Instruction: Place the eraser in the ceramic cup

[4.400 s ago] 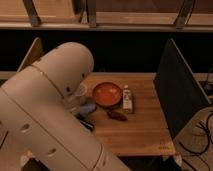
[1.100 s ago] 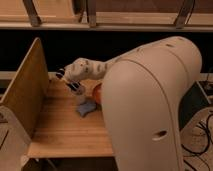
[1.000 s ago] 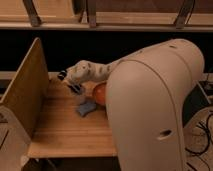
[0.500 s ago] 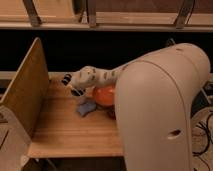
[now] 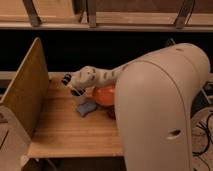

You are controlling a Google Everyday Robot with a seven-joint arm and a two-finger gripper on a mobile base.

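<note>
My gripper (image 5: 70,83) is at the end of the white forearm, over the back left part of the wooden table (image 5: 65,132). It hangs well above and to the left of a flat blue-grey piece (image 5: 86,107) that may be the eraser and lies on the table. An orange bowl (image 5: 104,94) sits right of that piece, partly covered by my arm. No ceramic cup shows; my arm and gripper may hide it.
My large white arm body (image 5: 157,110) fills the right half of the view and hides that side of the table. An upright wooden panel (image 5: 25,92) bounds the table's left side. A dark shelf runs behind the table.
The gripper has moved up and away from the blue-grey piece. The arm body has swung far to the right. The piece and the bowl have not moved.
</note>
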